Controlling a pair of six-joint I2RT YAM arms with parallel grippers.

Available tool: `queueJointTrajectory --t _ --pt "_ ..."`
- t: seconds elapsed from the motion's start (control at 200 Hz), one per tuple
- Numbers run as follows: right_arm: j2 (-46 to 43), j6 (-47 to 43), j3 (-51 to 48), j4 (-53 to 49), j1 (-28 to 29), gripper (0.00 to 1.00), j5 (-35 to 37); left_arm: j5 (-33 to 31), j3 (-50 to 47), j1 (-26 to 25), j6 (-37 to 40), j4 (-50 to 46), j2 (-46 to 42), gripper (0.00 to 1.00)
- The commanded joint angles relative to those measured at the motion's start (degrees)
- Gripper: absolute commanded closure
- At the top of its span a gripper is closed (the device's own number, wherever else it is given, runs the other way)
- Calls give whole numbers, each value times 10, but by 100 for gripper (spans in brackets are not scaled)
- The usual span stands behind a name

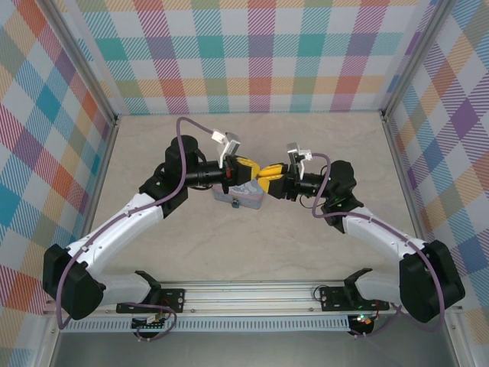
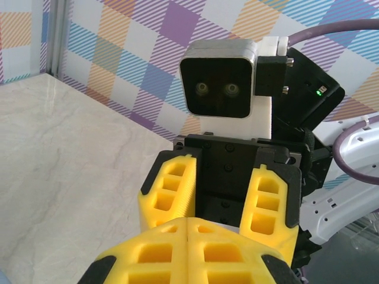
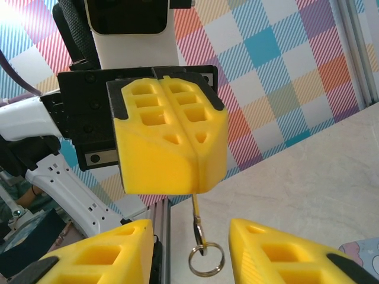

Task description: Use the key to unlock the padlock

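Closest to the left wrist lens, the left gripper (image 2: 186,228) has its yellow fingers pressed flat together. The right wrist view shows what they pinch: the key (image 3: 194,210), a thin sliver hanging straight down from the seam between them, with a small ring (image 3: 206,260) dangling at its lower end.

The step in hand looks like passing the key across. To do it well, the right fingers should close squarely on the shaft above the ring, centred so it does not twist. The left should let go only once that grip is firm.

Right of the key, the right gripper (image 2: 220,171) faces the left one with its jaws partly open, one finger on either side of the key. Neither finger visibly touches it, and it holds nothing.

Both grippers meet above the light-blue tin (image 1: 229,197). A tiny dark spot at the tin's near edge may be the padlock (image 1: 236,205), though it is too small to be sure.
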Motion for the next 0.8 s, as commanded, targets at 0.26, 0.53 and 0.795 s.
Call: queueJointTrajectory --t 0.26,0.53,0.795 --pt "21 18 15 48 11 65 -18 -36 17 -10 -4 -1 5 100" --pt "18 16 8 43 13 70 -11 -43 15 -10 -5 0 4 100" --pt "14 17 1 45 13 87 3 -46 12 -10 -7 3 3 100"
